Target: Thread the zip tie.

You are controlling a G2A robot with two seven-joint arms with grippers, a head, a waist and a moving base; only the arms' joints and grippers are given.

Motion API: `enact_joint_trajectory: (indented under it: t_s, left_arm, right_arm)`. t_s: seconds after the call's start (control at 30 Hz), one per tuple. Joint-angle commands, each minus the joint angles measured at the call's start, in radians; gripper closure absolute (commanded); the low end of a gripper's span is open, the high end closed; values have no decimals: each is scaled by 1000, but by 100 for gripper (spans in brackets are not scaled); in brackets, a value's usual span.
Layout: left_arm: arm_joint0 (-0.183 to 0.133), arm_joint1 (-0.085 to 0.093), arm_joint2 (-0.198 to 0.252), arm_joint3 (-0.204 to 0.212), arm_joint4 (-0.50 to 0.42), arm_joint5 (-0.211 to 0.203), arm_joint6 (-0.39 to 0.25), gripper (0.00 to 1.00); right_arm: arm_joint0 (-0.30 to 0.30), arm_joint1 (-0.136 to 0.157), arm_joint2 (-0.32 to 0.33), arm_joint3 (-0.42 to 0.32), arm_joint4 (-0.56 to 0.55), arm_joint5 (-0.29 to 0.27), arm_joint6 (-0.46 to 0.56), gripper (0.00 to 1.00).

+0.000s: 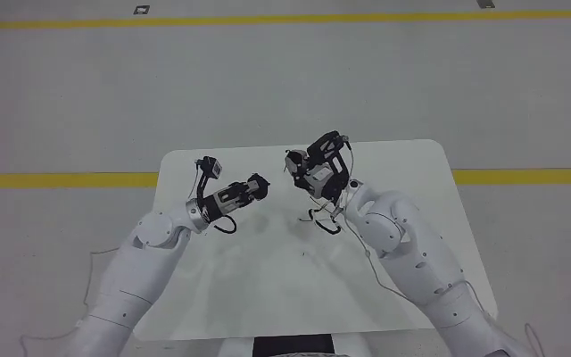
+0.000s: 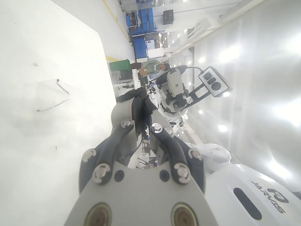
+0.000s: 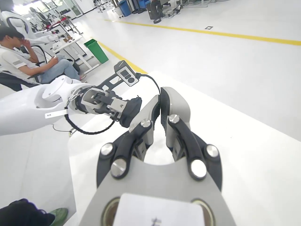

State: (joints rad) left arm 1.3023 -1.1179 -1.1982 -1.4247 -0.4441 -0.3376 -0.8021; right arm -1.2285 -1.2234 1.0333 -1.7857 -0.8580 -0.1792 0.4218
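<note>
While both arms hang above the white desk [image 1: 406, 192], their ends face each other over its far middle, near one another but not touching. The left pincer [image 2: 140, 105] has its black pads pressed together; whether anything thin sits between them I cannot tell. The right pincer [image 3: 160, 105] is likewise pressed together at the tips, and its grip is just as hard to read. In the left wrist view two thin, dark strips lie flat on the desk at an angle to each other, apart from the left pincer. One of them may be the zip tie [image 2: 63, 87], too faint to tell head from tail.
</note>
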Motion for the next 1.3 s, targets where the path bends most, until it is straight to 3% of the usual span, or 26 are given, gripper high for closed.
enact_joint_trajectory:
  t_s: [0.0, 0.37, 0.9, 1.27]
  left_arm:
    - [-2, -3, 11, 1, 10, -2, 37, 100]
    - [-25, -21, 51, 9, 29, -2, 131, 100]
    - [-26, -24, 50, 1, 26, -2, 141, 100]
    - [-26, -24, 50, 1, 26, -2, 141, 100]
  right_arm:
    - [0, -4, -9, -1, 0, 29, -6, 100]
    - [5, -22, -48, 11, -37, 128, -50, 100]
    - [4, -31, -72, 15, -42, 119, -77, 100]
    - [7, -38, -74, 9, -44, 115, -43, 100]
